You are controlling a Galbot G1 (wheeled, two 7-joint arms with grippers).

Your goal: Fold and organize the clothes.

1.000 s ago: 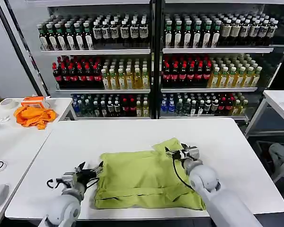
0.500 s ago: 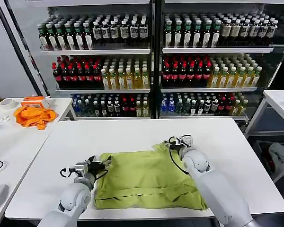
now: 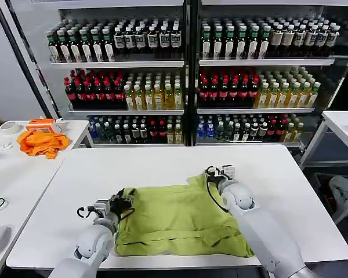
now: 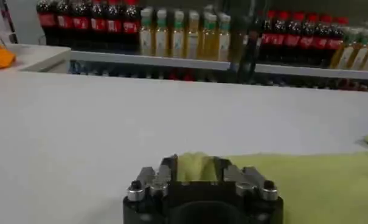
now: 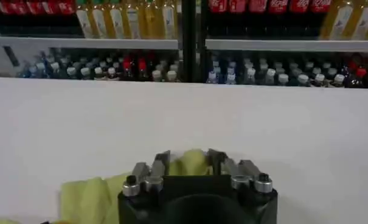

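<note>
lime t-shirt (image 3: 177,217), plain, no print, thin soft fabric. lies partly folded on the white table (image 3: 162,165), near its front edge, roughly rectangular with wrinkles. far right corner bunched up into a raised fold, far left corner lifted a bit too. front edge lies flat, doubled layer along it. far corners show as yellow-green cloth in both wrist views.

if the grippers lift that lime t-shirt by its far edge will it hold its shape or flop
Likely flop: the lime T-shirt lies wrinkled and draped flat on the white table, which suggests soft thin fabric. It probably weighs little, since the left gripper and right gripper each pinch only a small bunch between their jaws. Anything unheld would probably sag and unfold.
</note>
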